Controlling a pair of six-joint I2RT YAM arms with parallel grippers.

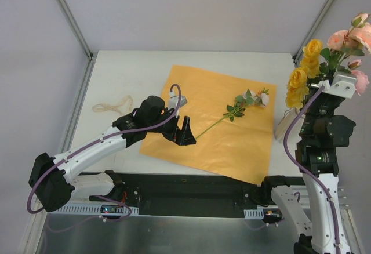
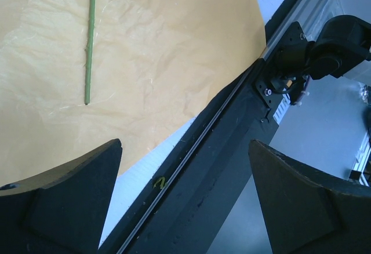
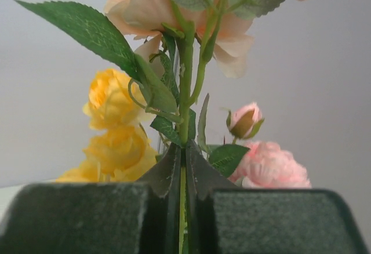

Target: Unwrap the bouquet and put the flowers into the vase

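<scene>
The left gripper (image 1: 185, 131) hovers low over the near part of the orange paper (image 1: 191, 100), its fingers spread wide apart with nothing between them. Just past it, one loose flower (image 1: 232, 112) lies flat on the sheet, its bare stem end closest to the gripper. Off the sheet's right edge sits the white vase (image 1: 283, 127), partly hidden by a cable. Above it, the right gripper (image 3: 184, 207) is clamped on the stem of the peach flowers (image 1: 301, 80), holding them upright. A cream ribbon (image 1: 113, 104) lies far left.
</scene>
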